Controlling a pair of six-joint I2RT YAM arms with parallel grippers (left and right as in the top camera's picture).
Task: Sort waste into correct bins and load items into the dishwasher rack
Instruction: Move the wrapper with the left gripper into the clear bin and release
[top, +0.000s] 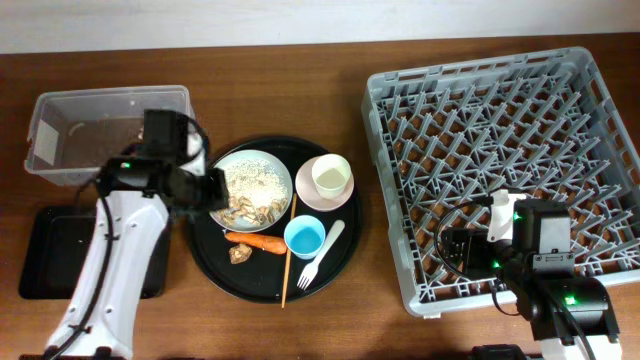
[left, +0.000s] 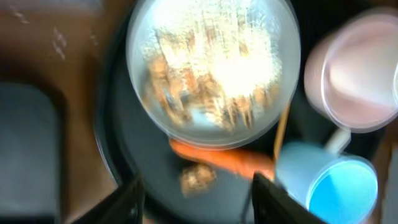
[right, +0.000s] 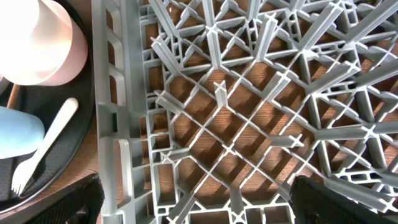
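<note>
1. Left gripper (left: 200, 198): fingers part open, holding nothing and touching nothing. It hangs over the left half of the round black tray (top: 215, 268). My wrist view is blurred.
2. Orange carrot piece (left: 224, 158): lies below the gap, against the near rim of the pale plate (left: 142, 93). A beige food scrap (left: 198, 177) is just beside it.
3. Step in hand, as I judge it: lift the carrot. I'd straddle it across its short width, stay off the plate rim and the chopstick (top: 288, 250) at its right end, and close gently, since it may roll.
4. Right of the plate: pink bowl (left: 354, 74) with the cream cup (top: 332, 177) in it, blue cup (left: 339, 186), white fork (top: 322, 255).
5. Bins: clear tub (top: 60, 110) far left, shallow black tray (top: 50, 250) near left.
6. Dishwasher rack (top: 390, 200) on the right; right gripper (right: 199, 202) over its near-left part, fingers wide apart, empty.
</note>
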